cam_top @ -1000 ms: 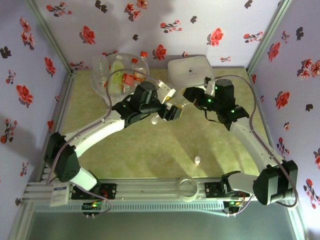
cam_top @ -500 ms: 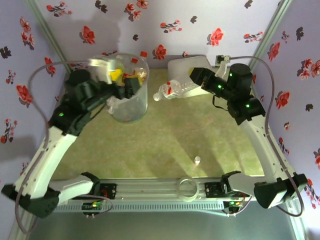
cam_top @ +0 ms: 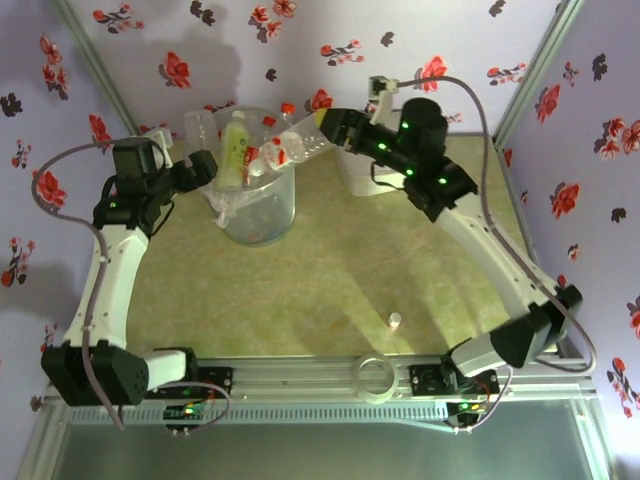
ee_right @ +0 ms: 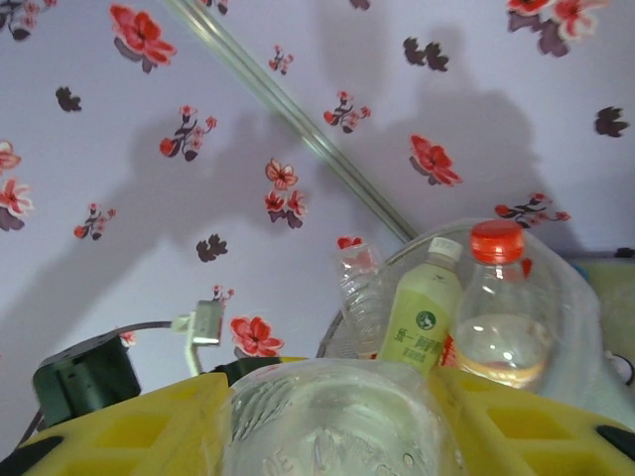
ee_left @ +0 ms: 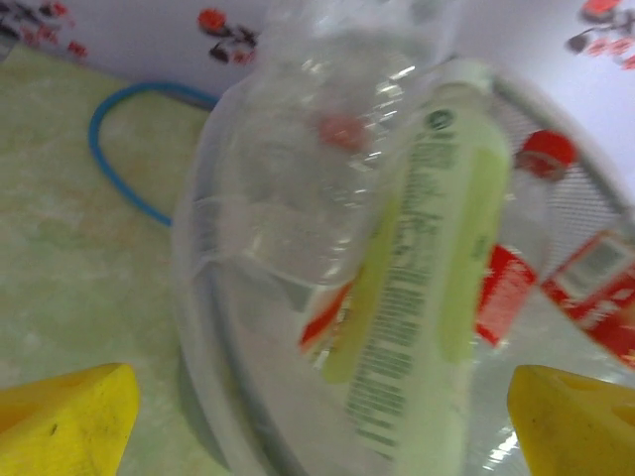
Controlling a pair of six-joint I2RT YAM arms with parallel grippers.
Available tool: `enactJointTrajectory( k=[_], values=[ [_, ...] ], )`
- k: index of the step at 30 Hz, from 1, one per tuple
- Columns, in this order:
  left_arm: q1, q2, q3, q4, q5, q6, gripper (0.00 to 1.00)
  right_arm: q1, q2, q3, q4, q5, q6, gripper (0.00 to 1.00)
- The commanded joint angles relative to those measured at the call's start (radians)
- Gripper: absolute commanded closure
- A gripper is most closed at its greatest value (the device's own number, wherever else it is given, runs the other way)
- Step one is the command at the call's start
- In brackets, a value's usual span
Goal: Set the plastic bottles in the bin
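Note:
The bin (cam_top: 262, 216) stands at the back left with several plastic bottles in it, among them a green-labelled one (cam_top: 235, 148) and a red-capped one (cam_top: 288, 108). My right gripper (cam_top: 330, 126) is shut on a clear bottle (cam_top: 295, 143) that lies level and reaches over the bin's right rim. In the right wrist view that bottle (ee_right: 337, 421) fills the gap between the yellow fingers (ee_right: 129, 426), with the bin (ee_right: 580, 297) beyond. My left gripper (cam_top: 205, 170) is open at the bin's left rim. Its fingertips (ee_left: 64, 426) are to the left of the green bottle (ee_left: 427, 297).
A white lidded box (cam_top: 352, 172) sits at the back, mostly under my right arm. A tiny white cap (cam_top: 395, 320) lies on the mat near the front. A clear ring (cam_top: 375, 378) rests on the front rail. Flowered walls close in on three sides.
My right arm has carried the clear bottle left from in front of the white box to the bin's rim. My left gripper has drawn back from over the bin to its left side.

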Motion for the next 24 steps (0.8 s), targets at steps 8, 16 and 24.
enactJointTrajectory(
  k=[8, 16, 24],
  values=[
    [0.014, 0.089, 0.066, -0.065, 0.019, 0.084, 0.06, 0.129, 0.245, 0.332, -0.278, 0.088, -0.295, 0.55],
    [0.014, 0.117, 0.089, -0.101, 0.059, 0.11, 0.1, 0.179, 0.438, 0.622, -0.582, 0.103, -0.434, 0.58],
    [0.012, 0.145, 0.091, -0.099, 0.106, 0.116, 0.12, 0.214, 0.695, 0.93, -0.744, 0.079, -0.475, 0.57]
  ],
)
